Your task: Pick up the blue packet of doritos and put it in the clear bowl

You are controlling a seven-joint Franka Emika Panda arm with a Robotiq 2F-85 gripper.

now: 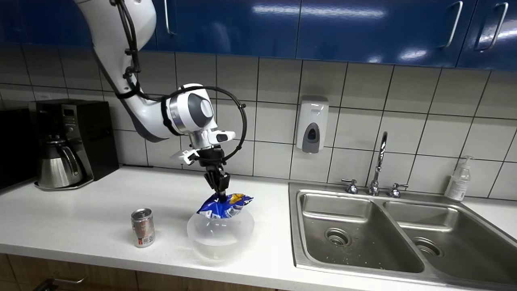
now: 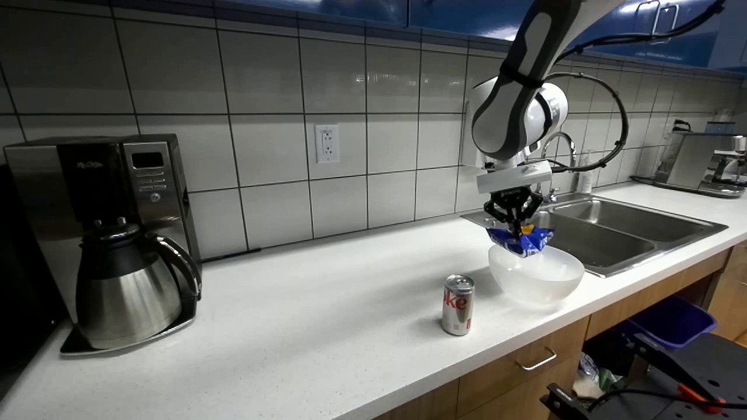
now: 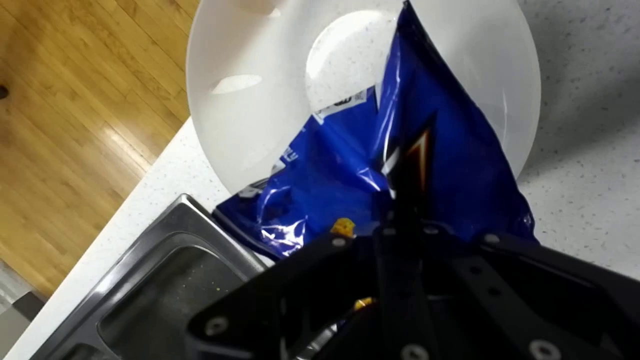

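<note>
Because the packet [image 1: 220, 210] would likely snag on the rim of the bowl [image 1: 218, 234] if let go here, I'd centre it before releasing. My gripper [image 1: 221, 197] pinches it from above, near its middle, fingertips pressed into the crinkled film. In both exterior views it hangs over the bowl, apparently nearer the tiled wall [image 1: 276, 121]; whether its lower edge touches I cannot tell. In the wrist view, one pointed end reaches well across the bowl's mouth while two other corners show beyond the rim, one of them toward the sink [image 3: 200, 225].

I'd shift a little toward the front edge of the counter [image 2: 303, 326], bringing those corners inside, then lower straight down until the packet is within the sides; the film should fold if it brushes them. No harder squeeze seems needed, as the contents may crush. Then I'd spread my fingers slowly, let the packet slide free, and rise straight up, so that nothing drags the bowl, which looks light, or knocks the can [image 2: 457, 306] standing near it.
</note>
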